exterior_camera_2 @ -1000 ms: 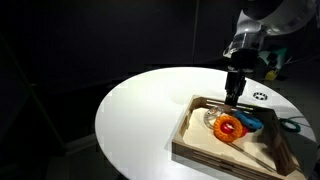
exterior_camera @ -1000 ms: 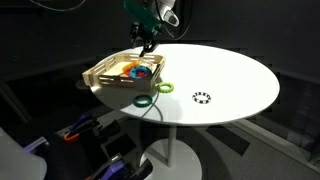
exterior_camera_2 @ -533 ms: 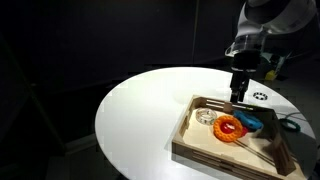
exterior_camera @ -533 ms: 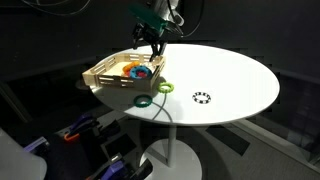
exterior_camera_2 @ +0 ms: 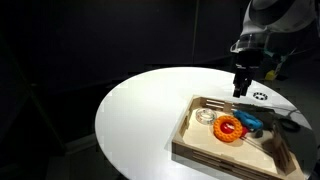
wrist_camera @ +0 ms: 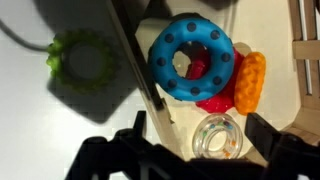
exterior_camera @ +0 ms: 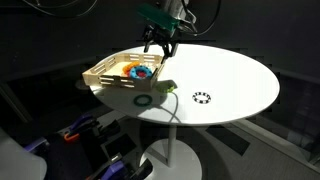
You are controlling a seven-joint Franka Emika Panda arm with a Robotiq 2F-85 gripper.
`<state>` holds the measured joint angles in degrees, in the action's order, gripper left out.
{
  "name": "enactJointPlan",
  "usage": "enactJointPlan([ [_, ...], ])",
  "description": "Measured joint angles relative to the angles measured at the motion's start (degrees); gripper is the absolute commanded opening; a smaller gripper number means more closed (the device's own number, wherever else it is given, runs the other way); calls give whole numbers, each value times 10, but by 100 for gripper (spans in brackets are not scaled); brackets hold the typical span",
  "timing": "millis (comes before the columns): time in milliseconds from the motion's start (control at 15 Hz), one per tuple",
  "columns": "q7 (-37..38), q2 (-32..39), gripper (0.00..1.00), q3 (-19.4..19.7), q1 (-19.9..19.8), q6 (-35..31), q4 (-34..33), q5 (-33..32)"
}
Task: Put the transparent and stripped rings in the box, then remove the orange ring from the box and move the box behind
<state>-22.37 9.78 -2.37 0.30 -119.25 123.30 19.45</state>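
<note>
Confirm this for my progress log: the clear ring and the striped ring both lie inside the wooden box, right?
Not quite. The clear ring lies in the wooden box, but the striped ring lies on the table, as an exterior view shows.

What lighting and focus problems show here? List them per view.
In both exterior views: dark room, only the white table brightly lit. Wrist view: soft focus, gripper a dark silhouette, heavy shadow beside the green ring.
</note>
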Motion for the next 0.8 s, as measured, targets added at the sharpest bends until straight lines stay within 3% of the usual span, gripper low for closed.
enactJointPlan([
  [800,38,0,100,52,-47,-60,1,-83],
])
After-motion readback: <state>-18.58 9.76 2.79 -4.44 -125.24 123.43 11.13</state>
